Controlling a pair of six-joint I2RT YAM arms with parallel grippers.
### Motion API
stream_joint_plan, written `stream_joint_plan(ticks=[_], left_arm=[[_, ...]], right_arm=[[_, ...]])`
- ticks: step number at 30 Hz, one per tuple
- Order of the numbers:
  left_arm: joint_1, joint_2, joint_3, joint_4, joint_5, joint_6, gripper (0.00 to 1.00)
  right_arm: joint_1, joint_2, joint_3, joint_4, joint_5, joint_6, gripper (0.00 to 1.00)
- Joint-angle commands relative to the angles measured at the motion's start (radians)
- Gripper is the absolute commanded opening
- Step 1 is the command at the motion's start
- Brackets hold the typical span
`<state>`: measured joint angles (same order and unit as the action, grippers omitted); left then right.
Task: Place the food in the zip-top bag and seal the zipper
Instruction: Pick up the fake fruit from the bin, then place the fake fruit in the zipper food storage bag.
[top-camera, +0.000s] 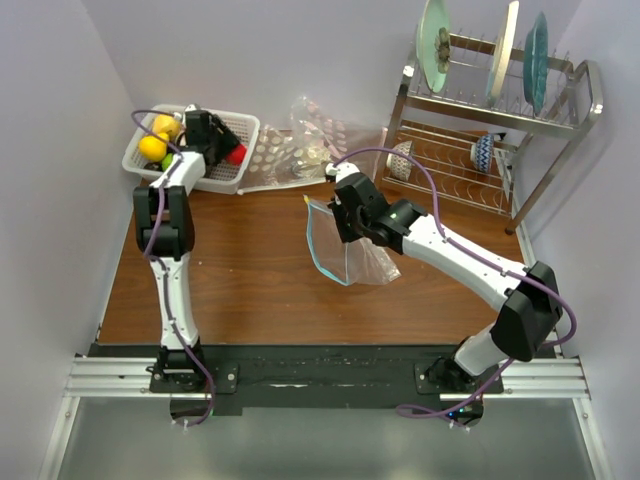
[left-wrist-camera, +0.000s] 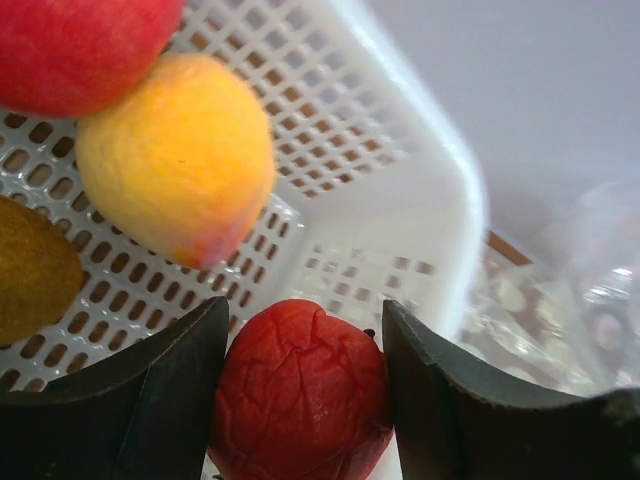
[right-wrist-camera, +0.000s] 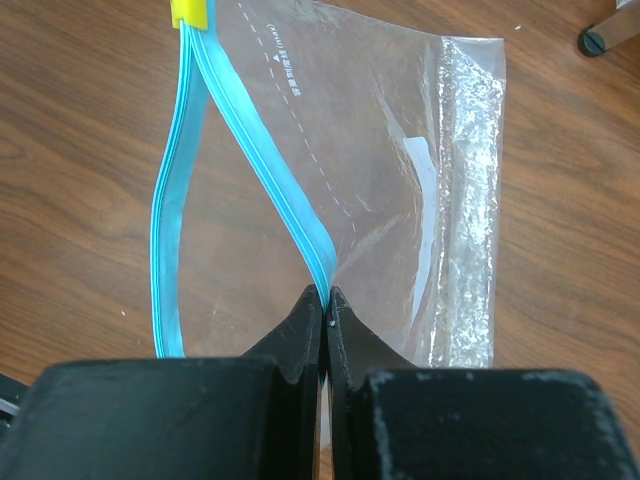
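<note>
The white mesh basket (top-camera: 215, 180) at the back left holds the food: yellow fruits (top-camera: 153, 148) and a red fruit (top-camera: 236, 153). My left gripper (top-camera: 222, 143) is inside the basket, its fingers pressed on both sides of the wrinkled red fruit (left-wrist-camera: 300, 390). A peach-yellow fruit (left-wrist-camera: 175, 155) and another red one (left-wrist-camera: 80, 45) lie beyond it. My right gripper (top-camera: 340, 215) is shut on the light-blue zipper (right-wrist-camera: 265, 150) of the clear zip-top bag (right-wrist-camera: 380, 170). It holds the bag's mouth open over the table's middle (top-camera: 350, 250).
A metal dish rack (top-camera: 500, 110) with plates and bowls stands at the back right. Crumpled clear dotted bags (top-camera: 300, 150) lie between basket and rack. Walls close in left and right. A yellow tab (right-wrist-camera: 191, 12) sits at the zipper's far end.
</note>
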<state>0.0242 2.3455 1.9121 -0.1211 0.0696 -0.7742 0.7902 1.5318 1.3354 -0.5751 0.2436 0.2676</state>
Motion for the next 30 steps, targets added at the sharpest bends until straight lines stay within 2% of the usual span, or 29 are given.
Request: stream_joint_plan(ticks=[1,7,16,18,22,30], left_arm=[[0.003,-0.172,-0.024,0.041,0.071,0.065,0.47],[0.006,-0.268,-0.044,-0.017,0.168,0.09,0.44],[-0.015,-0.56,-0.388,0.148,0.377,0.032,0.44],[-0.055,-0.606,-0.441,0.178,0.416,0.01,0.44],[-0.11,-0.736,-0.577,0.244,0.437,-0.013,0.44],[-0.204,-0.932,-0.745,0.323,0.443,-0.059,0.44]], right_arm=[[0.003,0.008,0.053,0.012,0.008,-0.011,0.0],[0.003,0.054,0.131,-0.012,0.008,-0.01,0.0],[0.003,0.122,0.231,-0.049,-0.046,0.025,0.0],[0.001,0.129,0.242,-0.052,-0.061,0.031,0.0],[-0.002,0.146,0.263,-0.055,-0.089,0.056,0.0],[-0.048,0.16,0.272,-0.048,-0.2,0.108,0.0]])
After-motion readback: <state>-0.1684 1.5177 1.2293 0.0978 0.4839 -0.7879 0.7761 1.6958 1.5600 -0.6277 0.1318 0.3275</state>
